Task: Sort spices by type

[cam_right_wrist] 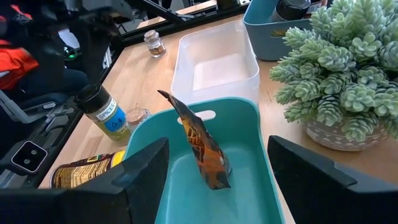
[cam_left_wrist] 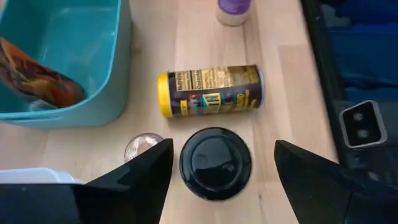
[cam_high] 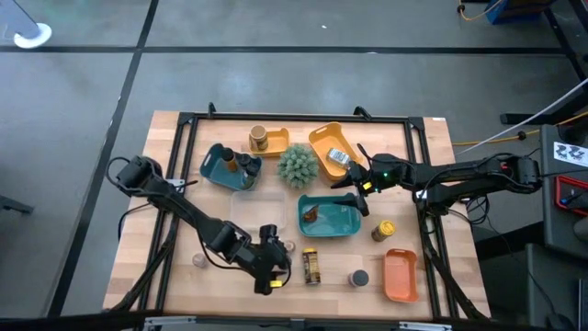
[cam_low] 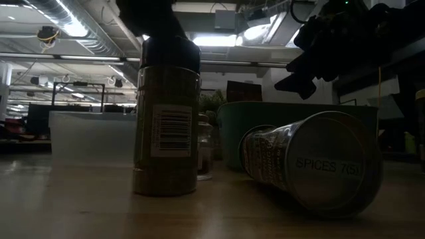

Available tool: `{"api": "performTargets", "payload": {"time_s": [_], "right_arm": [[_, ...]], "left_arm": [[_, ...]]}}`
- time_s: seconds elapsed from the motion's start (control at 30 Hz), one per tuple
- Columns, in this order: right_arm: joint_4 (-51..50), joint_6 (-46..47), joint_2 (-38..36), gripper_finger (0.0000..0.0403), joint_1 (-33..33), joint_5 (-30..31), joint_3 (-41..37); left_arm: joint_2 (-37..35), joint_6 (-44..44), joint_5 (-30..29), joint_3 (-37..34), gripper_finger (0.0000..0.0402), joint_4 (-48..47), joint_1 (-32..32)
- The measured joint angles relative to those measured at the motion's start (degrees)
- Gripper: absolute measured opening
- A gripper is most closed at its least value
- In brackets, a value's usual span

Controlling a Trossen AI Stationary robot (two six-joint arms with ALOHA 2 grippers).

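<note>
A wooden tabletop (cam_high: pixel 175 230) seen from above, with two dark robot arms reaching in from either side.

The left hand (cam_high: pixel 268 268) hangs over the near edge of the tabletop, its two fingers (cam_left_wrist: pixel 134 180) spread wide apart and holding nothing. Directly below the gap between them stands a dark-capped jar (cam_left_wrist: pixel 216 163), upright, its round black lid facing up — the fingers flank it without touching. Just beyond it lies a yellow-lidded jar (cam_left_wrist: pixel 210 91) on its side, label up. A small clear jar (cam_left_wrist: pixel 142 145) stands close beside the dark-capped one.

The right hand (cam_high: pixel 358 188) hovers above the far right corner of a teal tray (cam_high: pixel 344 223) in the middle of the tabletop; its fingers (cam_right_wrist: pixel 143 180) are also wide open and empty. Inside that tray an amber packet (cam_right_wrist: pixel 200 144) leans upright. Next to the tray sits an empty clear tray (cam_right_wrist: pixel 214 65), and beside both a green spiky plant (cam_right_wrist: pixel 339 68) in a pot.

Farther back, a blue tray (cam_high: pixel 217 167) holds a dark jar, a tan jar (cam_high: pixel 259 139) stands on a yellow tray, and an orange tray (cam_high: pixel 323 142) holds a white-blue labelled jar. Toward the near right corner stand another yellow-lidded jar (cam_high: pixel 383 230), a grey round tin (cam_high: pixel 358 278) and an empty orange tray (cam_high: pixel 401 274).
</note>
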Motion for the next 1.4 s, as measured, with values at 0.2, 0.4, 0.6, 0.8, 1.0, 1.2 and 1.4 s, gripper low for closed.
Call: {"api": "performTargets", "payload": {"time_s": [0.2,0.4,0.6,0.8,1.0,1.2,1.4], "right_arm": [[0.0,0.0,0.0,0.0273,0.0,0.0,0.0],[0.0,0.0,0.0,0.0273,0.0,0.0,0.0],[0.0,0.0,0.0,0.0273,0.0,0.0,0.0],[0.0,0.0,0.0,0.0273,0.0,0.0,0.0],[0.0,0.0,0.0,0.0273,0.0,0.3,0.0],[0.0,0.0,0.0,0.0273,0.0,0.3,0.0],[0.0,0.0,0.0,0.0273,0.0,0.3,0.0]], "left_arm": [[2.0,0.3,-0.1,0.0,0.0263,0.0,0.0],[3.5,-0.2,0.0,0.0,0.0263,0.2,0.0],[5.7,-1.4,0.0,0.0,0.0263,2.1,0.0],[8.2,-4.3,0.1,0.0,0.0263,4.0,0.1],[8.3,-4.2,-0.9,0.0,0.0258,4.1,0.1],[8.3,-4.5,-1.5,0.0,0.0201,3.8,0.1],[7.5,-4.5,-1.2,0.0,0.0186,3.6,0.1]]}}
